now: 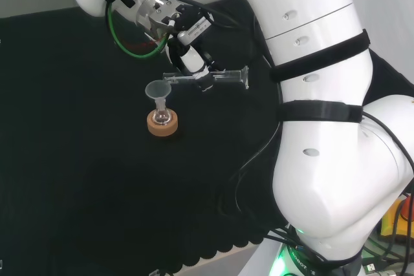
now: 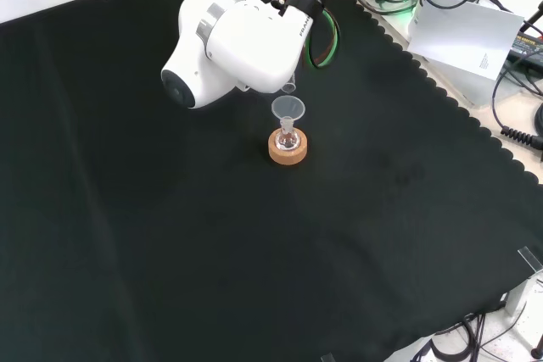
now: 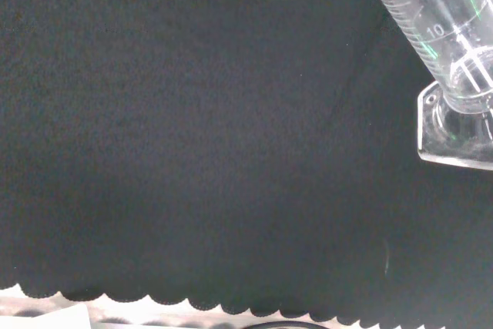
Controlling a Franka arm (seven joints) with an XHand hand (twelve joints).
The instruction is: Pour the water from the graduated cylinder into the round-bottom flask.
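Observation:
In the head view the hand (image 1: 191, 56) is shut on a clear graduated cylinder (image 1: 223, 78), which lies almost level with its mouth over the funnel (image 1: 158, 90). The funnel sits in the neck of a small round-bottom flask (image 1: 162, 117) that rests on a cork ring (image 1: 163, 127). In the front view the funnel (image 2: 288, 109), flask (image 2: 288, 136) and cork ring (image 2: 288, 148) stand just below the arm's big white link. The wrist view shows the cylinder's marked tube (image 3: 431, 21) and its base (image 3: 458, 132) close up.
The arm's white links (image 1: 323, 108) take up the right of the head view. In the front view the big white link (image 2: 233, 44) stands before the hand. Cables, a white sheet (image 2: 462, 36) and boxes lie past the cloth's scalloped edge at the upper right.

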